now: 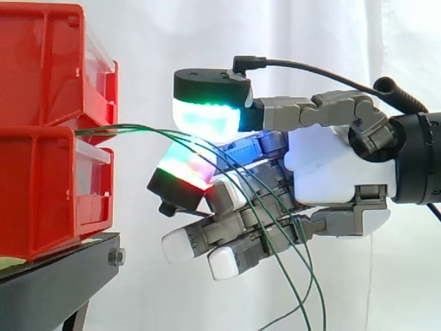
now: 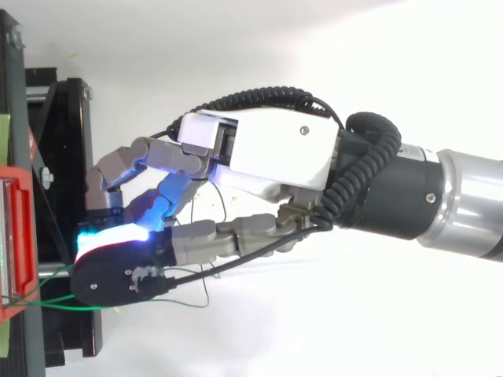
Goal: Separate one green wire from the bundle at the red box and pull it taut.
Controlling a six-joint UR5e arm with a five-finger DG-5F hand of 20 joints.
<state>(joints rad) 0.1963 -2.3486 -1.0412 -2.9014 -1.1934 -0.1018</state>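
Thin green wires [image 1: 131,126] leave the gap between the two stacked red bins [image 1: 41,193] and run right. They arc over and droop down across my hand [image 1: 337,169] to the bottom edge. An upper pad [image 1: 207,117] glows white and green above them, and a lower pad [image 1: 185,169] glows red and green beneath. The two pads nearly meet around the wires a short way from the bins; how many wires lie between them I cannot tell. The other fingers curl below with white tips. From above, my hand [image 2: 267,153] reaches left toward the red bin [image 2: 16,236], with green wire [image 2: 47,305] running out to it.
The bins rest on a black stand [image 1: 55,283] at the left, with a bolt at its front edge. A white curtain hangs behind. Loose green wire loops under the hand [image 2: 196,302] in the top view.
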